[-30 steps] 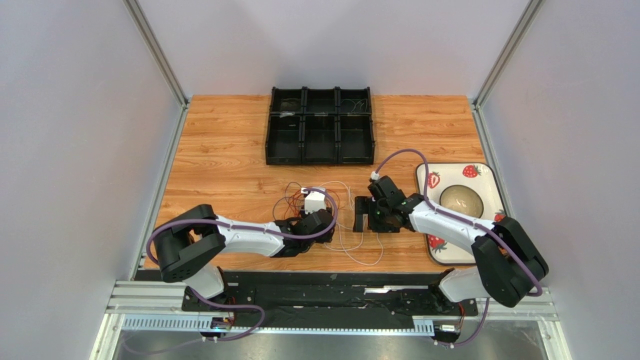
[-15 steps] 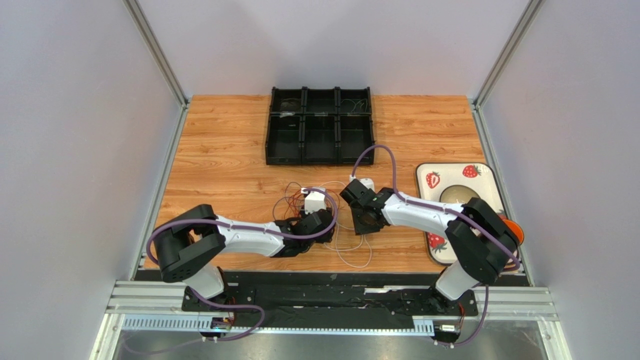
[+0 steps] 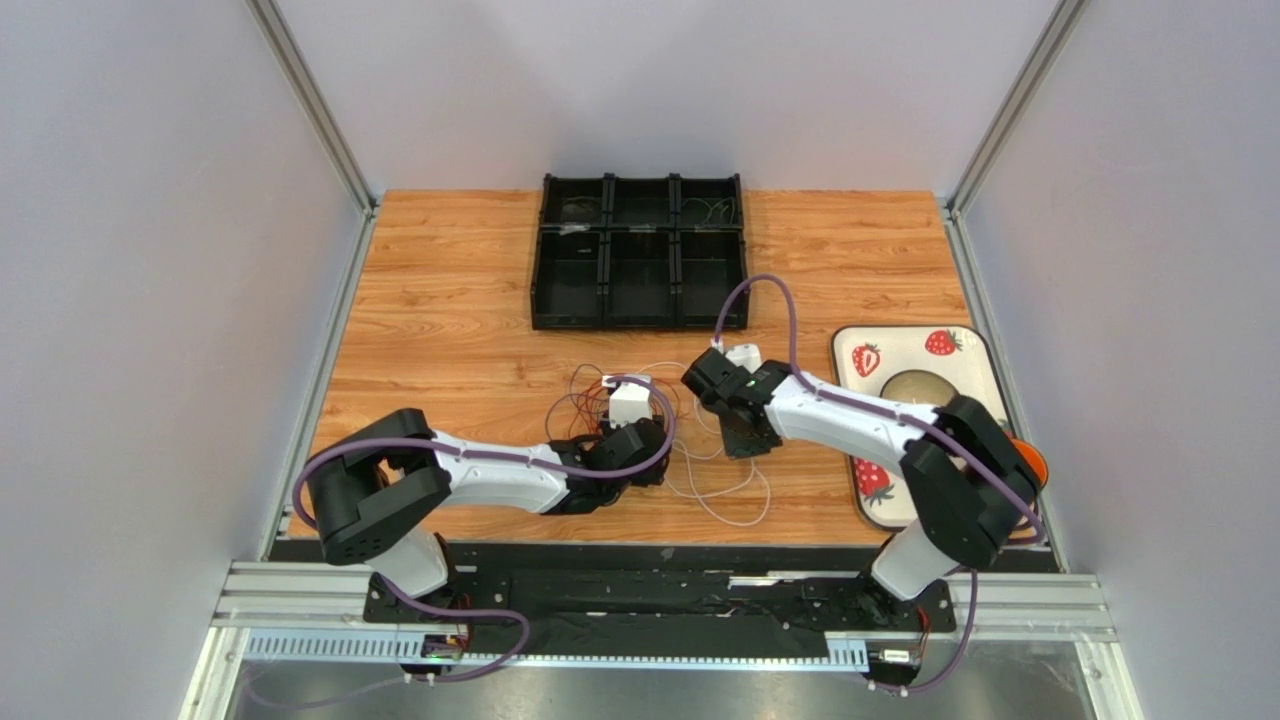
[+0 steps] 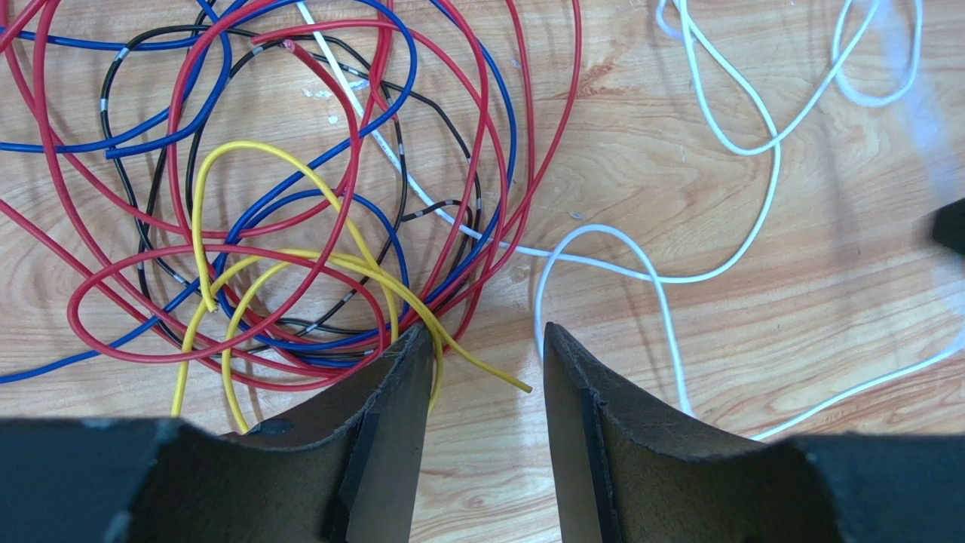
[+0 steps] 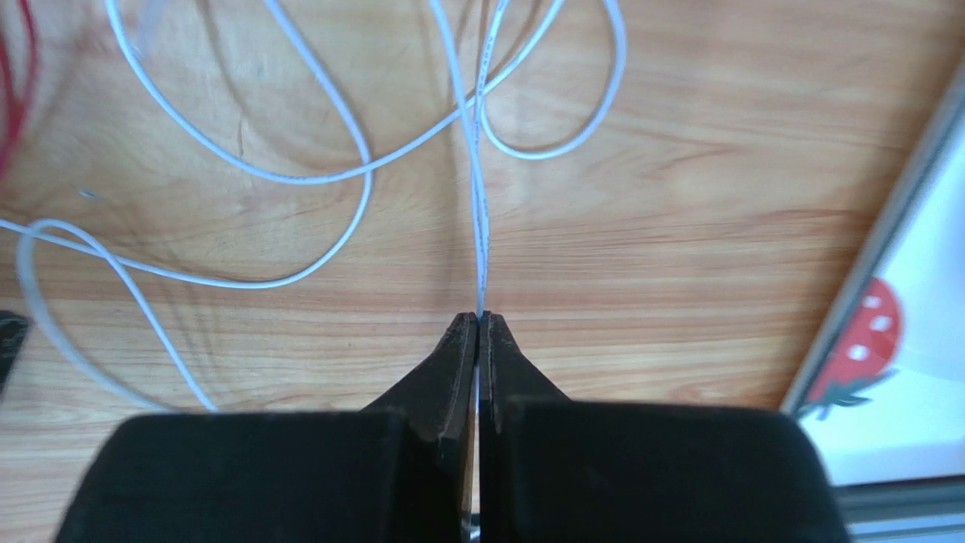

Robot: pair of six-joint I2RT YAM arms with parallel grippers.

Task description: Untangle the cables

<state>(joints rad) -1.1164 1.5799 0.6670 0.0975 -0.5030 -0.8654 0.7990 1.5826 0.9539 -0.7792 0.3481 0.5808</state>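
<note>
While the red, blue, yellow and dark cables (image 4: 283, 226) are lying tangled at the upper left of the left wrist view, the left gripper (image 4: 487, 390) is being held over the surface (image 4: 816, 294), jaws parted and empty. Further right, the white cable (image 5: 481, 238) is being pinched between the closed jaws of the right gripper (image 5: 478, 330). Pulled hard, it could slip out, or the knot could be tightened.

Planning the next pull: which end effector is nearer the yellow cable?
Left. The left end effector is open over the yellow cable; the right end effector is apart, shut on the white cable.
</note>
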